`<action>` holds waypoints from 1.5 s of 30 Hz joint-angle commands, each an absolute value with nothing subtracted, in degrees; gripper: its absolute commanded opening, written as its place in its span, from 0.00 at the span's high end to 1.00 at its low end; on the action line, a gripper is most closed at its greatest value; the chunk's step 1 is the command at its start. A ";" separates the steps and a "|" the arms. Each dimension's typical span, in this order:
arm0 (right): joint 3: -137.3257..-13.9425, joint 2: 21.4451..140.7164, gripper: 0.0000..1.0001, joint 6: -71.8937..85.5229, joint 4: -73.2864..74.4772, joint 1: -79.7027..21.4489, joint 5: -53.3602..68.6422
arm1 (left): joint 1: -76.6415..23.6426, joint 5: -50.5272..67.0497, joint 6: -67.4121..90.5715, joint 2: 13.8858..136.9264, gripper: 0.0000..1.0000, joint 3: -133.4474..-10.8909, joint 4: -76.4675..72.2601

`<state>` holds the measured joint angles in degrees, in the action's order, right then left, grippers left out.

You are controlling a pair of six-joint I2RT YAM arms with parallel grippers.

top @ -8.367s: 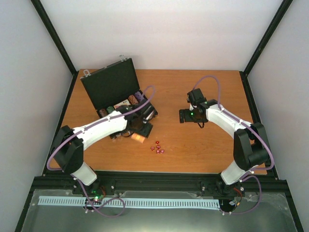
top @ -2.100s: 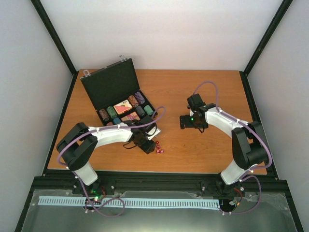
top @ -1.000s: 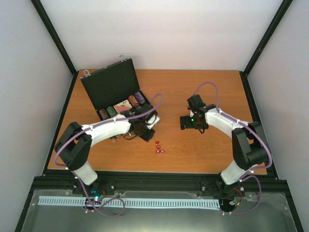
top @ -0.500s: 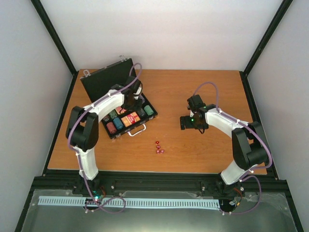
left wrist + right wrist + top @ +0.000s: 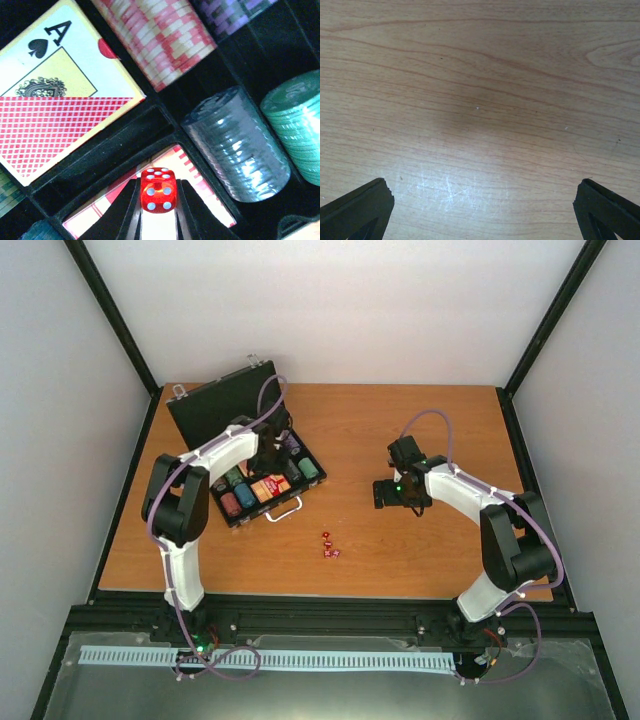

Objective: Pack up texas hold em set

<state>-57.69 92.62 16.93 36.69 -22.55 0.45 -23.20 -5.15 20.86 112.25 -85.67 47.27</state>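
The wooden counter sits between white walls. Nearest me, a few loose dice lie on bare wood, well apart from the open case. My right hand hangs spread and empty over plain wood. My left hand is over the case's tray, pinching one red die by two opposite flat faces. The grey chips are just beside it and the ace card box is farther back. I judge the die hard, light and slick, apt to bounce or roll. Its flat faces are the only sound hold, and a low release would suit.
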 commanded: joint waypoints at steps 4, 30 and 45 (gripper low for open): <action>-57.91 93.43 0.00 16.67 36.92 -22.76 0.12 | -21.91 -6.27 24.09 114.64 0.85 -86.90 45.42; -58.71 94.83 0.00 16.58 37.01 -22.71 0.77 | -21.05 -7.29 22.69 119.93 0.76 -91.17 44.88; -58.71 95.08 0.00 16.68 36.49 -22.72 1.58 | -21.02 -3.07 22.44 114.86 0.37 -90.59 45.78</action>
